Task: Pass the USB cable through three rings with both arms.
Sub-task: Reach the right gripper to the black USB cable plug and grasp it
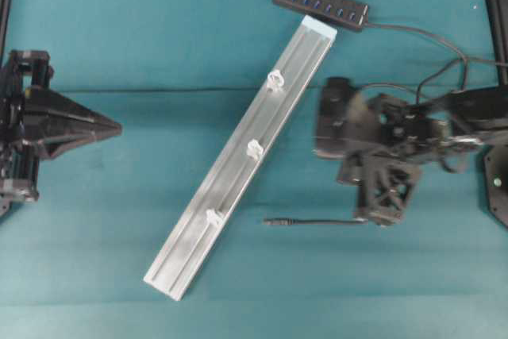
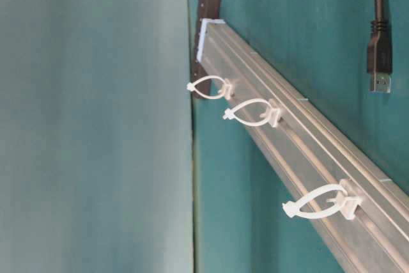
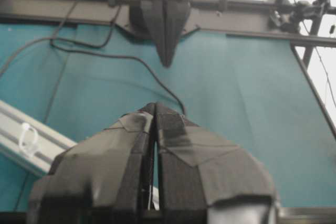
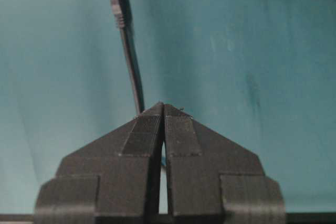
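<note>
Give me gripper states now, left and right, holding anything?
Left gripper: closed, empty, away from the rail.
Right gripper: closed, empty, above the USB cable, plug end lying free on the table.

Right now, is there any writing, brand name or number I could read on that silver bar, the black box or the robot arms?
None can be read.
Silver rail: plain metal, no marking.
Black hub: blue ports only, no legible label.
Left gripper and right gripper: bare black, no text.
</note>
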